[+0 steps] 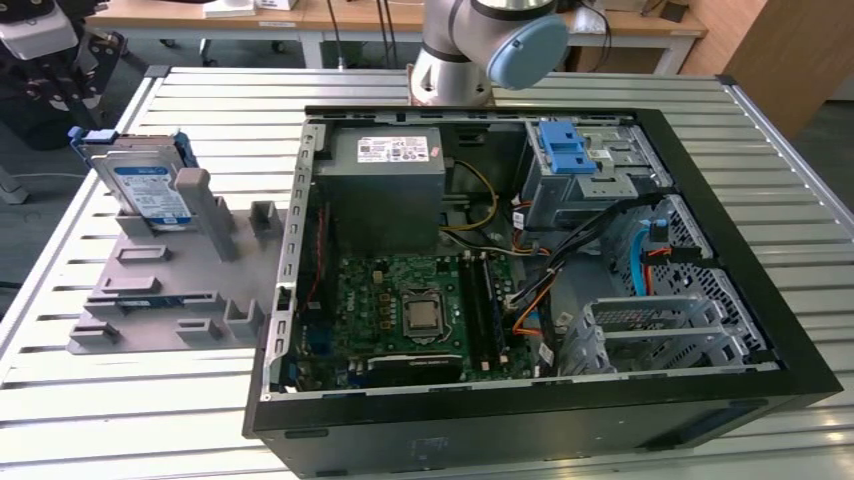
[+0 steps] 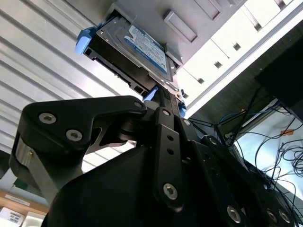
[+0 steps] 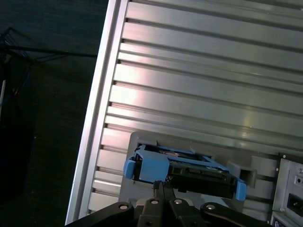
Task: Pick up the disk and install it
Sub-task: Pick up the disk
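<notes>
The disk (image 1: 144,185), a silver hard drive with a blue-and-white label in a blue bracket, leans upright in a grey holder (image 1: 160,290) on the exterior view's left. My gripper (image 1: 40,70) hangs apart from it, up at the exterior view's far left edge. In the first wrist view the gripper (image 3: 161,187) has its two fingers pressed together with nothing between them, and the disk (image 3: 189,170) lies just beyond their tips. In the second wrist view the disk (image 2: 137,47) is seen past the gripper (image 2: 163,97).
An open black computer case (image 1: 534,420) lies on the slatted metal table (image 1: 174,410). It holds a grey power supply (image 1: 387,190), a motherboard (image 1: 400,310), a drive bay with a blue latch (image 1: 567,150) and a metal cage (image 1: 661,330). The table edge (image 3: 90,156) is close to the holder.
</notes>
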